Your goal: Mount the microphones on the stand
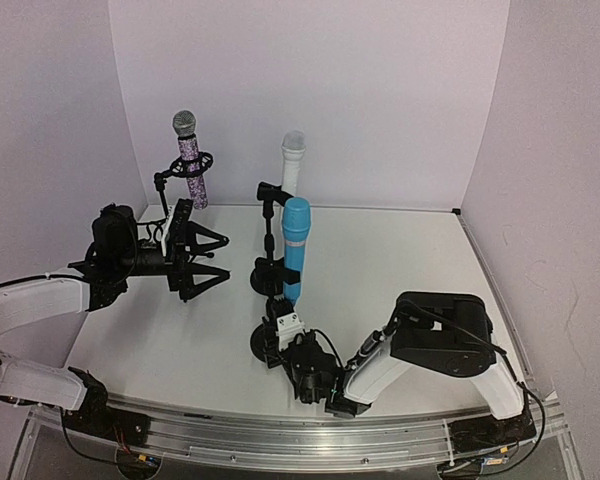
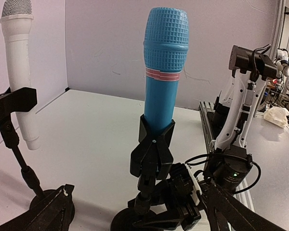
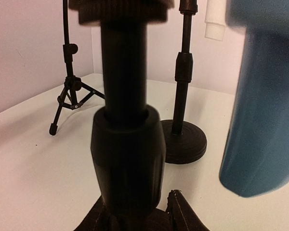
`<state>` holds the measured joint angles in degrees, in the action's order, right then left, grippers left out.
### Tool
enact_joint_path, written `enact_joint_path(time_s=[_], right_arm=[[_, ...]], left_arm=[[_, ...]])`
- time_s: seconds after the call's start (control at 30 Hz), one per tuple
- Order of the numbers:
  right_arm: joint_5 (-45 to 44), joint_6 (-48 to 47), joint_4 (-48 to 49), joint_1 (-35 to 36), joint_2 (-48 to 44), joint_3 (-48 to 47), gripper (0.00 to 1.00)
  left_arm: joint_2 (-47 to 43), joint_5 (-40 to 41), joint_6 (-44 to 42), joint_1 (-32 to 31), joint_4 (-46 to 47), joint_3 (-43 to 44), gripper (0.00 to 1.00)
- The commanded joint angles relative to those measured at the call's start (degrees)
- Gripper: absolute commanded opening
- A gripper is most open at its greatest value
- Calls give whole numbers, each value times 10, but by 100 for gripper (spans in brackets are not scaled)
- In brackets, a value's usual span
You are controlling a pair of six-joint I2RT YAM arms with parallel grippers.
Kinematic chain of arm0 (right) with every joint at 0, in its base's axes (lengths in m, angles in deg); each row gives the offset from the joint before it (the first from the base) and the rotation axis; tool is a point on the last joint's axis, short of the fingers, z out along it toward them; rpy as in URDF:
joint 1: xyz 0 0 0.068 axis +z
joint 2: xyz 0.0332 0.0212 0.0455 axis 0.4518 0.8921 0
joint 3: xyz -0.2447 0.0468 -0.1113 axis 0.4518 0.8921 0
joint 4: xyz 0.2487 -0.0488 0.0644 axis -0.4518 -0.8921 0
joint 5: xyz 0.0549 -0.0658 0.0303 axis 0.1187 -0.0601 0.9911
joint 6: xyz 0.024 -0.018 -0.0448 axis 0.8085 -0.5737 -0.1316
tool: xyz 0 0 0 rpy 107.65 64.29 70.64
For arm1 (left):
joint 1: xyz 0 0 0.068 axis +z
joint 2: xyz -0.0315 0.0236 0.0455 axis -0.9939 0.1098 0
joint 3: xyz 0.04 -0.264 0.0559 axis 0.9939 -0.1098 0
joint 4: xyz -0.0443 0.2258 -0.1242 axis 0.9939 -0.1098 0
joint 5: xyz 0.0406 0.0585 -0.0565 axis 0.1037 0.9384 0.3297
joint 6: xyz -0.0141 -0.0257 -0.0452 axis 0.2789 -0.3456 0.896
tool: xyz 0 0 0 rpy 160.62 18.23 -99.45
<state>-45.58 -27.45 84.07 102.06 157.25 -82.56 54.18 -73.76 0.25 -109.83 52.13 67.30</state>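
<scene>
Worktop (image 1: 400, 270): white, with three stands grouped left of centre.

Right arm: folded low. Right gripper (image 1: 276, 338) sits at the foot of the front stand (image 2: 151, 154). Its fingers (image 3: 183, 216) are drawn in on either side of the lower stem and are still closing on it, probably to steady the stand under its load.

Left gripper (image 1: 215, 260): hovers off the worktop and faces the front stand. Fingers (image 2: 231, 207) are spread wide and hold nothing. It looks placed to correct a lean.

Light blue microphone (image 1: 295, 240): upright in the front stand's clip, head up, tail clear of the worktop.

White microphone (image 1: 292, 165): in the clip of the middle stand (image 1: 270, 232), just behind.

Purple microphone (image 1: 190, 165): in the tripod stand (image 1: 163, 188), far left.

All three look seated, so the job appears nearly done.
</scene>
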Motion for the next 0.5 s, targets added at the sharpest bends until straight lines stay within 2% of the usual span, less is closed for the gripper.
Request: enact_joint_path(time_s=[0.0,0.17,0.33,0.47], right_arm=[[-6,4,29,-7,11,-17,34],[0,-5,29,-12,15,-25,20],[5,-8,29,-18,20,-30,13],[6,-22,29,-21,11,-22,2]], left_arm=[[4,-13,4,6,26,-2,97],[8,-16,3,8,29,0,97],[7,-17,-1,13,25,3,97],[7,-17,-4,17,20,5,97]])
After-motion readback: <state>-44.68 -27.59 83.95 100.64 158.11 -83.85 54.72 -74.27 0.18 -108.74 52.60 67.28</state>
